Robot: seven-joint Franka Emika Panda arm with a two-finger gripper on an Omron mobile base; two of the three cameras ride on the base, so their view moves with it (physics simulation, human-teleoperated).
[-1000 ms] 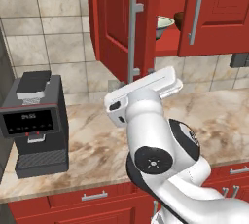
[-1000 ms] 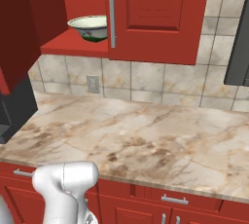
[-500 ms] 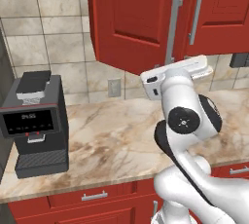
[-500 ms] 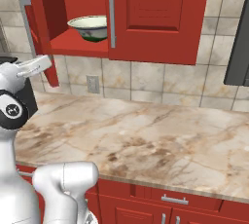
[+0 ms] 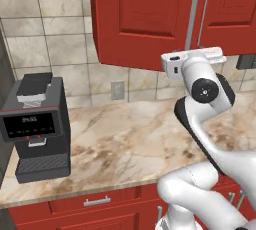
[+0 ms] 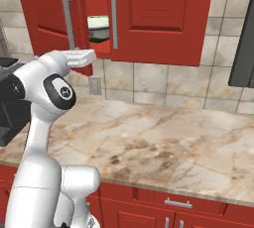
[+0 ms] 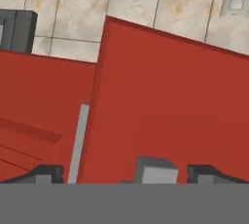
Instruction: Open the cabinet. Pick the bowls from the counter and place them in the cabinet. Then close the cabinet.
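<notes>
My gripper (image 7: 121, 172), fingers spread wide and holding nothing, hangs close to the red cabinet (image 6: 158, 19); its left door stands ajar, showing a bowl (image 6: 98, 28) inside.

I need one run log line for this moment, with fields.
stage: closing red wall cabinet | left door: nearly shut | pale cream-green ceramic bowl: on inside shelf | end effector: open, holding nothing

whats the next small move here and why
Probably push the left cabinet door the rest of the way shut. In the right base view it stands slightly ajar, and a gap beside the right door still shows a bowl on the shelf. The claw is open, holding nothing, right against the red door panel.
</notes>
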